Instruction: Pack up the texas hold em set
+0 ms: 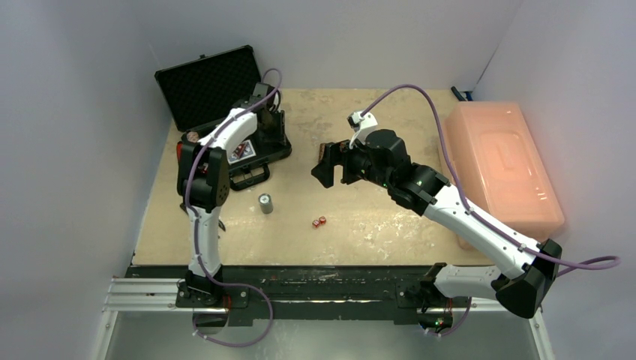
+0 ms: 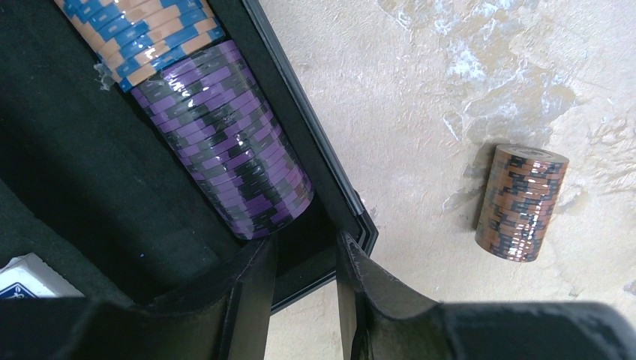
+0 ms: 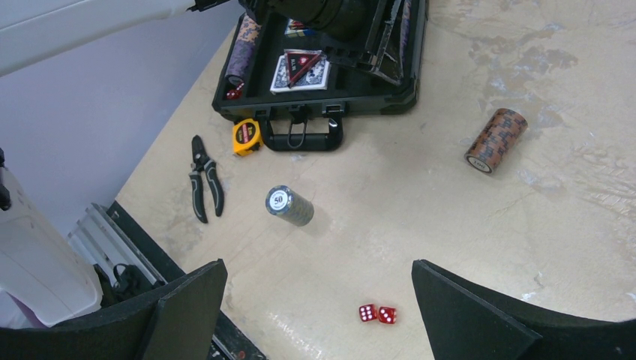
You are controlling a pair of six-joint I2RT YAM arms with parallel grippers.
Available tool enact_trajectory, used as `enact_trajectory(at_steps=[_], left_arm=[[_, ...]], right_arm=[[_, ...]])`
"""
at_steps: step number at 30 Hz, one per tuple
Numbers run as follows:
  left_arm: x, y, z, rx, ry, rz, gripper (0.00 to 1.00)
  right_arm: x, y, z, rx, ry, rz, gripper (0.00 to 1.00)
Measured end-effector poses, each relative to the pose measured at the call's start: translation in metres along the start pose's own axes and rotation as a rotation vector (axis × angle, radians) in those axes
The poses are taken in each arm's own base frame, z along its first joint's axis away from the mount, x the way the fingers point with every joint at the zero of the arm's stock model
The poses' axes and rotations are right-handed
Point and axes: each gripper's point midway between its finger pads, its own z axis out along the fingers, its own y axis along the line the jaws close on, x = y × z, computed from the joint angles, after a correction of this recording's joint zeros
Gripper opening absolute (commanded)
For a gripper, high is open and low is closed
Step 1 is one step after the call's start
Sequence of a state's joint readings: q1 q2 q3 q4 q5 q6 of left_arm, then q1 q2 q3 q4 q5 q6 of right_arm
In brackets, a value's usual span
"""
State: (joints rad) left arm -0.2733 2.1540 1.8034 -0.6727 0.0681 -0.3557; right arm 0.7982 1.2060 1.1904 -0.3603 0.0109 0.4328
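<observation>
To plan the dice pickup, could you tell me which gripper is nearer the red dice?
Right. The right gripper hangs open just beyond the red dice; the left gripper is much farther off, over the open case at far left.

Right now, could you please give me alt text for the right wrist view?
The open right gripper frames two red dice. Beyond are an upright grey chip stack, a brown stack on its side, and the open case with cards.
</observation>
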Motion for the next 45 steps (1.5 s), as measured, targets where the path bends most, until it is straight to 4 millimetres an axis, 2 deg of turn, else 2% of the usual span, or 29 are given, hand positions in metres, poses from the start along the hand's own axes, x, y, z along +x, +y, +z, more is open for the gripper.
enact_trajectory(at_steps=[12,31,34,37,41,45], left_arm=[[0.004,0.003,0.005,0.016,0.012,-0.009,0.31],[0.017,-0.001,-0.004,0.05,-0.082,0.011,0.32],[0.025,-0.001,-0.011,0.043,-0.054,0.013,0.38],[0.03,-0.005,-0.019,0.044,-0.033,0.026,0.52],[0.029,-0.011,-0.034,0.048,-0.026,0.038,0.66],[0.02,-0.017,-0.059,0.059,-0.056,0.044,0.76]], right_arm=[[0.003,-0.001,0.003,0.004,0.011,0.0,0.99],[0.006,-0.002,0.006,0.006,0.019,0.004,0.99],[0.006,-0.002,0.006,0.007,0.02,0.004,0.99],[0.006,-0.002,0.006,0.007,0.02,0.004,0.99],[0.006,-0.002,0.006,0.01,0.021,0.011,0.99],[0.009,-0.006,0.006,0.028,0.03,0.015,0.99]])
